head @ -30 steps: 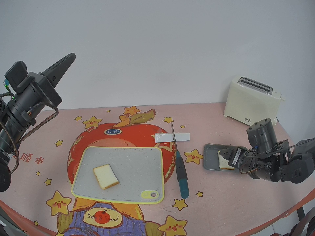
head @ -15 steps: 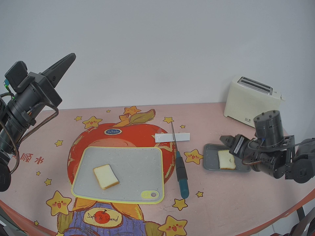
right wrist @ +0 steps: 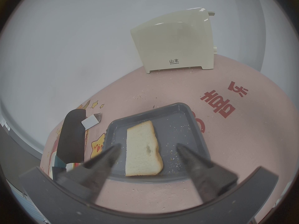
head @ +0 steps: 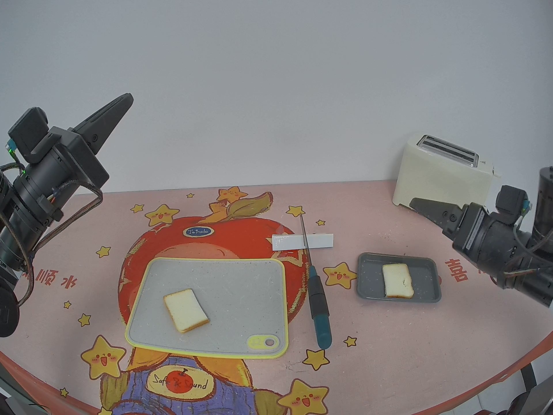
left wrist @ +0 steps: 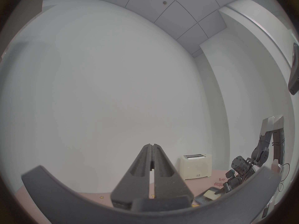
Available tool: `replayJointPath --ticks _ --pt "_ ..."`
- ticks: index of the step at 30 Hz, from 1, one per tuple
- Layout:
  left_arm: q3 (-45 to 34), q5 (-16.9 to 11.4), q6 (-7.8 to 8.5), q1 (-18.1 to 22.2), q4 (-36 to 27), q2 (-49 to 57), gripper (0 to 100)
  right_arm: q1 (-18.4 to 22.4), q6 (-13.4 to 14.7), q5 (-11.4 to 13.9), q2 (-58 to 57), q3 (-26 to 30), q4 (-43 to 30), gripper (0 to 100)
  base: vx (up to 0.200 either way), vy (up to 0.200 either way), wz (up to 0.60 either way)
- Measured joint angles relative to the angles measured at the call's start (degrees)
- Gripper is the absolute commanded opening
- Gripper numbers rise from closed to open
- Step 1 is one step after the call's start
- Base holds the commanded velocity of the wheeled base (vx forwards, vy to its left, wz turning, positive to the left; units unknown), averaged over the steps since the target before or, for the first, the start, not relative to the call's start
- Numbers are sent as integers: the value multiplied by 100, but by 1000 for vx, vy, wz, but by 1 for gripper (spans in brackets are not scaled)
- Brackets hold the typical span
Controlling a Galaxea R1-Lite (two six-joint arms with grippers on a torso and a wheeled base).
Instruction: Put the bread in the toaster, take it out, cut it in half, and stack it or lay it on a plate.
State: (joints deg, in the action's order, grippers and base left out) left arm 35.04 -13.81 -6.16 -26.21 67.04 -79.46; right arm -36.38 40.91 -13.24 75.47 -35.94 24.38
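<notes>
Hovering near the toaster (head: 443, 177), the right gripper (right wrist: 148, 147) is spread open, empty. One bread half (head: 397, 280) lies on the grey plate (head: 427, 293) close by; the other half (head: 185, 310) rests on the cutting board (head: 242, 295). The left gripper (left wrist: 152, 147), raised, is pinched closed, empty.

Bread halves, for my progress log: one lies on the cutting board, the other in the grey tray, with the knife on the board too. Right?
Not quite. In the head view the knife lies on the table, between the cutting board and the grey tray; the rest is right.
</notes>
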Motion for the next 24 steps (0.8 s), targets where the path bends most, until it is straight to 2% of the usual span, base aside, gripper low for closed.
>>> replayJointPath --ticks 3,7,11,13,14,16,19,20,22,24 --pt "5 5 -7 4 5 0 0 132 33 33 -144 -13 57 100 0 0 0" --pt "22 7 -13 4 7 0 0 306 235 76 -222 -52 488 100 0 0 0" --pt "22 10 -9 0 10 0 0 503 800 139 -232 -140 1668 100 0 0 0" --pt "21 10 -11 0 7 0 0 595 1019 255 -218 -102 2178 100 0 0 0" --pt "16 10 -9 2 7 0 0 661 1128 488 -213 59 2459 100 0 0 0" --pt "13 10 -9 2 7 0 0 697 1129 823 -232 234 2551 100 0 0 0" --pt "10 10 -9 4 7 0 0 747 1101 1704 -328 575 2620 100 0 0 0" --pt "5 10 -7 4 7 0 0 766 1085 2149 -400 734 2639 100 0 0 0" --pt "5 10 -7 4 7 0 0 788 1070 2694 -528 951 2633 100 0 0 0" --pt "5 10 -5 4 7 0 0 807 1057 3026 -645 1097 2565 100 0 0 0"
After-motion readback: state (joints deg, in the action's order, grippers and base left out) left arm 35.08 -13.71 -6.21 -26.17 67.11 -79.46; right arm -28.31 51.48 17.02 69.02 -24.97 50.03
